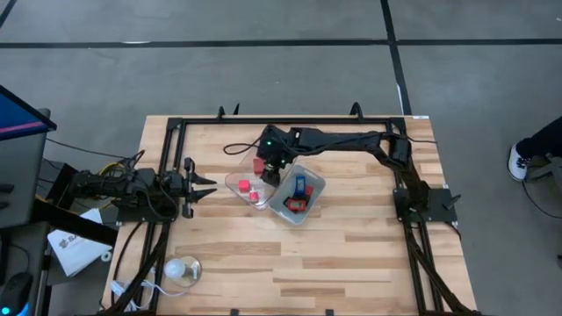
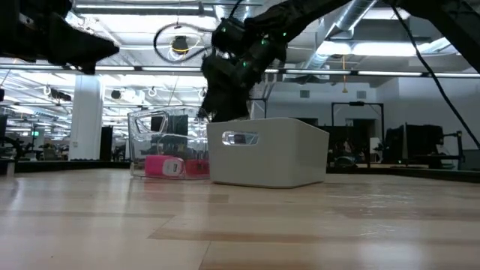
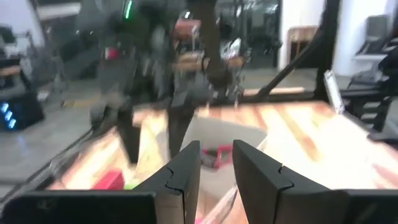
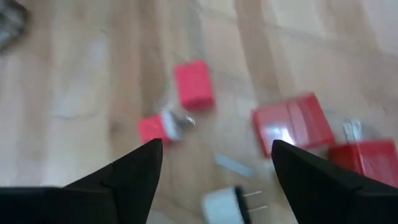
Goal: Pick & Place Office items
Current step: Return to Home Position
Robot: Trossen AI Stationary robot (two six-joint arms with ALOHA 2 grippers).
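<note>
office items (image 1: 245, 186) are seen gathered in two bins near the middle of a wooden table (image 1: 351, 263). small red pieces are held in a clear bin (image 1: 234, 180), and blue and red ones in a whitish bin (image 1: 314, 183) just beside it, on the right arm's side. in the right wrist view, red blocks (image 4: 194, 84) and a white plug piece (image 4: 227, 205) are shown lying loosely below the fingers. the right gripper (image 1: 272, 171) is held above the clear bin, its fingers spread wide with nothing between them. a lone red piece (image 1: 257, 163) is seen just beside it; whether it lies inside the bin cannot be told. the left gripper (image 1: 200, 187) rests near the table's left side, apart from the bins, its fingers parted narrowly and empty. a round whitish object (image 1: 180, 269) with a cord lies near the front left corner.
</note>
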